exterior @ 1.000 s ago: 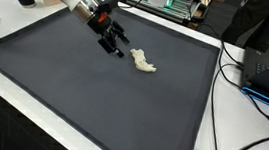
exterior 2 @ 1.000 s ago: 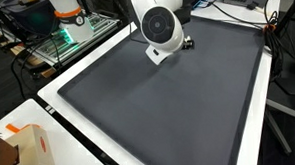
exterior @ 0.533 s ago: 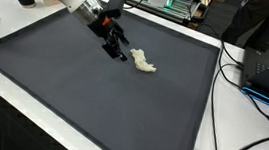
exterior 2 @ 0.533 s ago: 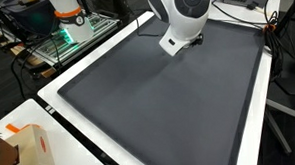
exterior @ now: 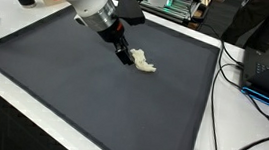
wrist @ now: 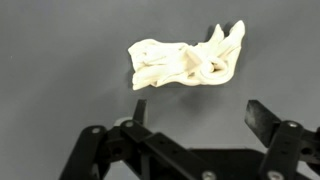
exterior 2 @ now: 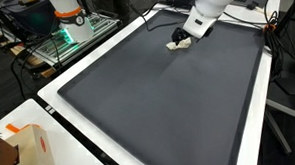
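Item one: end effector [exterior: 124,55], jaws spread wide and holding nothing. I read this most plainly in the wrist view, where its two dark fingers [wrist: 140,108] stand apart with bare mat between them. Item two: crumpled cream cloth [exterior: 146,63], lying on the dark mat [exterior: 92,101] toward its far side, just beside the fingertips; whether they touch it I cannot tell. In the wrist view the cloth [wrist: 188,62] sits just beyond the parted fingers, not between them. Item three: desk [exterior 2: 48,99], white-edged, carrying the mat. Item four: cables [exterior: 240,74], off the mat's edge. Item five: cardboard box [exterior 2: 28,148], near the desk's front corner, well apart from the cloth [exterior 2: 178,45].
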